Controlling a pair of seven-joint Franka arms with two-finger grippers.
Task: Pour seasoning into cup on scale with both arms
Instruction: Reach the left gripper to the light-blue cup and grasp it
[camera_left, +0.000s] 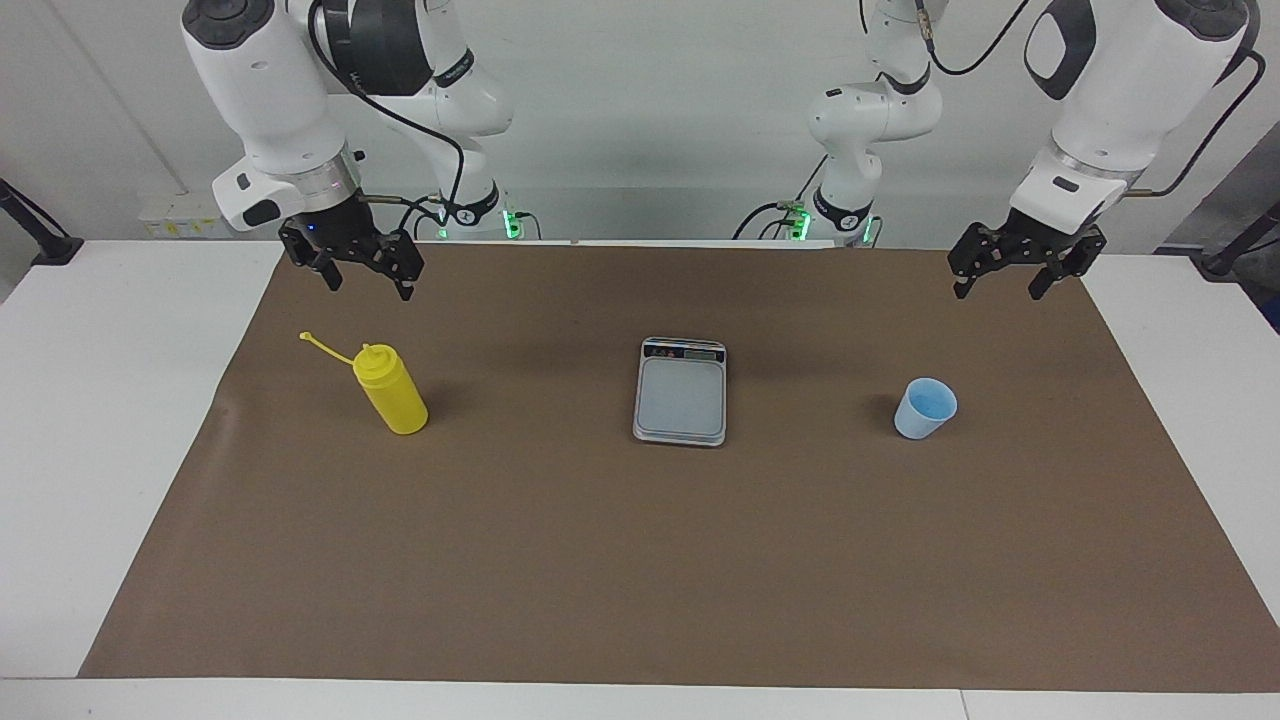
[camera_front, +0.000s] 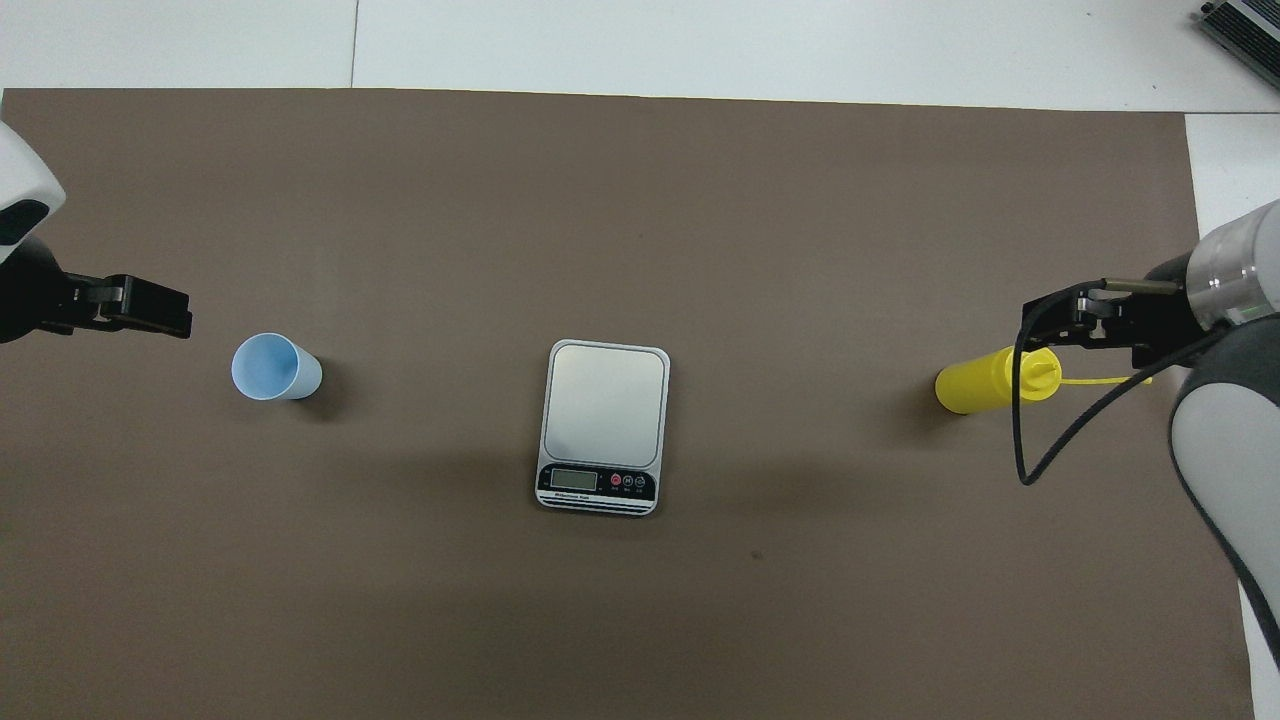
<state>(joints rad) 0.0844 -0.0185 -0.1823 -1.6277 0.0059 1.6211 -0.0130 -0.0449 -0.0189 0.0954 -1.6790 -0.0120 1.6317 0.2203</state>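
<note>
The yellow seasoning bottle (camera_left: 392, 390) (camera_front: 985, 380) stands upright on the brown mat toward the right arm's end, its cap strap hanging open. The pale blue cup (camera_left: 925, 408) (camera_front: 275, 367) stands upright and empty toward the left arm's end. The silver scale (camera_left: 681, 392) (camera_front: 605, 420) lies mid-table between them with nothing on it, its display edge toward the robots. My right gripper (camera_left: 365, 272) (camera_front: 1050, 325) is open and raised over the mat beside the bottle. My left gripper (camera_left: 1002, 275) (camera_front: 160, 305) is open and raised over the mat beside the cup.
The brown mat (camera_left: 640, 580) covers most of the white table (camera_left: 100, 420). A black cable (camera_front: 1040, 440) loops from the right arm over the bottle's top in the overhead view.
</note>
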